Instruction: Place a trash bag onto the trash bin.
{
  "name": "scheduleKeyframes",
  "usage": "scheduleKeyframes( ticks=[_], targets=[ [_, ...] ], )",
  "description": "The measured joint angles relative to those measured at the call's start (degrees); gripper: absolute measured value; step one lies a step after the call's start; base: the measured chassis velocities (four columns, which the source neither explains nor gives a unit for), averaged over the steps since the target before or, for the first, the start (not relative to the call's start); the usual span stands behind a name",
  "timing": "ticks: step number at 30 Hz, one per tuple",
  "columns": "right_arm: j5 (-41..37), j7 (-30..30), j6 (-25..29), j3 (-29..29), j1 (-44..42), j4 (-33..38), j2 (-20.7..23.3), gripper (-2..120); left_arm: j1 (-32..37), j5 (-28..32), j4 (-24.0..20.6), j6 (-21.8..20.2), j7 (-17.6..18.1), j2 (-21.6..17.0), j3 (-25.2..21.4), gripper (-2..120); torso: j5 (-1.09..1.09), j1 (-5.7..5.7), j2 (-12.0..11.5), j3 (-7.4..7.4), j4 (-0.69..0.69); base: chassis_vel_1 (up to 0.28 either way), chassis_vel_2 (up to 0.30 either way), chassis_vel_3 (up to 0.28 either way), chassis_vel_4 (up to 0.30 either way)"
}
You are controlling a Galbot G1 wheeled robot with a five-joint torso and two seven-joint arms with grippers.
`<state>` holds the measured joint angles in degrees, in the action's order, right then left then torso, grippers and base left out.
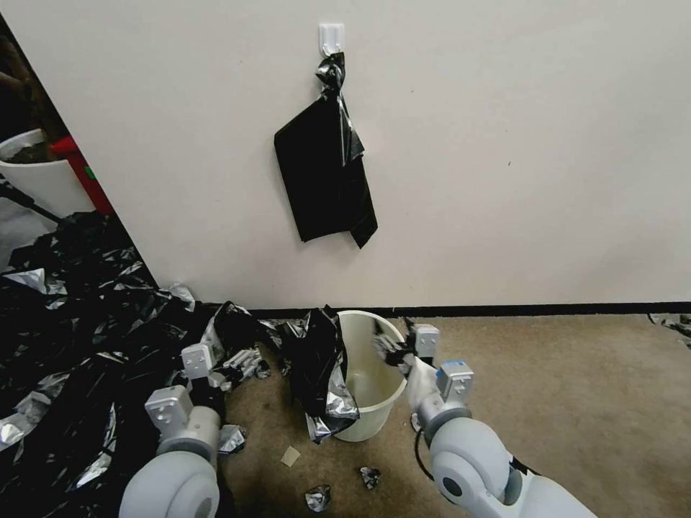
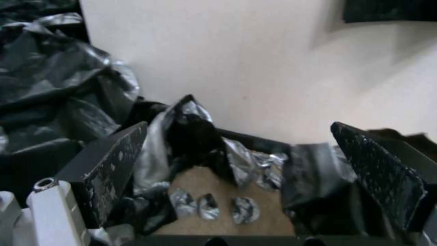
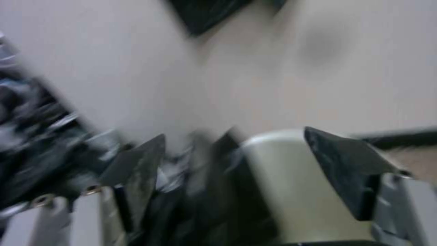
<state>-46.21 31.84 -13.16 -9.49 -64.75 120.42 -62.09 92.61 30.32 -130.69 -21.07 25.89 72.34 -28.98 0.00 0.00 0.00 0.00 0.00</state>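
Step in hand: the trash bag (image 1: pixel 319 374) is seen draped over the left side of the rim of the trash bin (image 1: pixel 374 392), partly hanging outside and partly inside; the fitting is judged to be half done, the right side of the rim being still bare.
Left gripper (image 1: pixel 234 363): held low beside the bag, fingers spread wide, nothing gripped; crumpled black plastic is seen lying between and beyond them in the left wrist view.
Right gripper (image 1: pixel 392 349): placed at the bin's right rim, fingers parted, the bin wall seen between them; no bag film is seen held.
Next move: a free edge of the bag is judged to need pinching and stretching across the bare rim.
Surroundings: a heap of black plastic (image 1: pixel 65 324) is left on the floor to the left; a folded black bundle (image 1: pixel 324 173) is hung on the wall.
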Motion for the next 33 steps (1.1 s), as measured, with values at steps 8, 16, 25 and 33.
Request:
scheduleKeyframes(
  ticks=[8, 16, 25, 33],
  targets=[
    [-4.8, -0.2, -10.2, -2.3, 5.2, -7.8, -6.4, 100, -1.3, 2.3, 2.4, 0.1, 0.0, -0.4, -3.3, 100, -0.01, 0.00, 0.0, 0.00, 0.01, 0.000, 0.000, 0.000, 0.000],
    [-5.9, 2.3, -14.4, -2.6, 7.2, -10.9, -9.2, 84, -1.3, 2.5, 3.0, 0.1, -0.6, -0.5, -2.2, 100, 0.00, 0.00, 0.0, 0.00, 0.00, 0.000, 0.000, 0.000, 0.000],
    [-5.8, 1.9, -15.1, -2.0, 6.1, -10.9, -8.7, 52, -2.7, 6.4, 4.8, -0.4, -7.2, -1.6, -0.1, 100, 0.00, 0.00, 0.0, 0.00, -0.01, 0.000, 0.000, 0.000, 0.000],
    [-1.7, -0.1, -15.5, -1.4, 5.9, -11.8, -8.5, 22, -5.9, 14.2, 7.7, -5.8, -10.7, -1.5, 1.2, 100, 0.01, 0.00, 0.0, 0.00, 0.00, 0.000, 0.000, 0.000, 0.000]
  ],
)
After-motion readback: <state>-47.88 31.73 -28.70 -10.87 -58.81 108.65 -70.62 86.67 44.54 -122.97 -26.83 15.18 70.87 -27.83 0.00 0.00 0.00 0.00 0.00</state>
